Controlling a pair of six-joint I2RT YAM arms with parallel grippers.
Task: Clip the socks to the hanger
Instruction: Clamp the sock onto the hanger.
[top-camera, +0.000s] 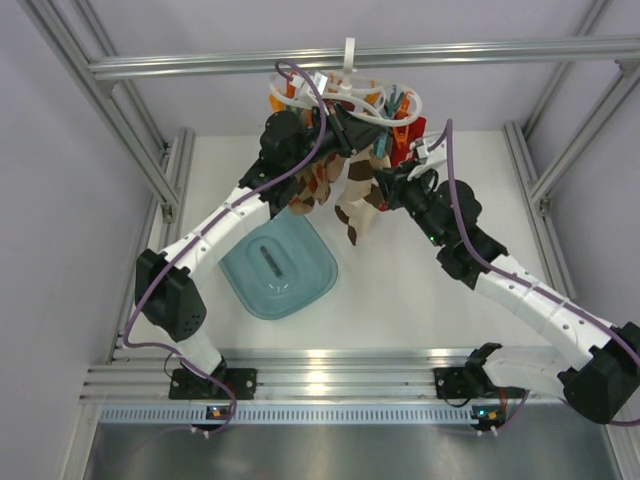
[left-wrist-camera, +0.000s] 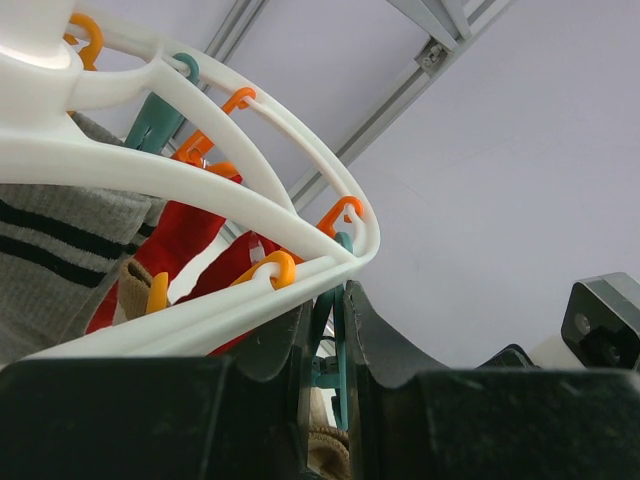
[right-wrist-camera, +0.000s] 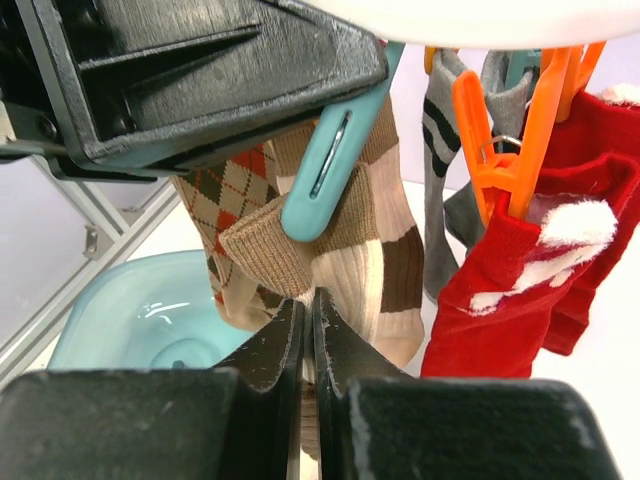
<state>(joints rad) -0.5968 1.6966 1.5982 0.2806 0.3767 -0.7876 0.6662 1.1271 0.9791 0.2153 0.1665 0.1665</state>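
Note:
The white hanger (top-camera: 350, 92) hangs from the top bar, with orange and teal pegs under its ring (left-wrist-camera: 200, 185). My left gripper (left-wrist-camera: 322, 300) is raised under the ring's edge, shut on a teal peg (left-wrist-camera: 340, 340) that it squeezes between its fingers. In the right wrist view that peg (right-wrist-camera: 330, 170) points down onto a cream-and-tan sock (right-wrist-camera: 380, 270) with brown bands. My right gripper (right-wrist-camera: 308, 300) is shut on the sock's tan ribbed cuff just below the peg's tip. From above, the sock (top-camera: 352, 215) dangles between the two grippers (top-camera: 385, 190).
Red socks (right-wrist-camera: 520, 270), a grey striped sock (right-wrist-camera: 450, 150) and a brown argyle sock (right-wrist-camera: 225, 195) hang clipped on the hanger beside an orange peg (right-wrist-camera: 500, 150). A teal tub (top-camera: 280, 265) sits on the table below. The aluminium bar (top-camera: 450, 52) crosses overhead.

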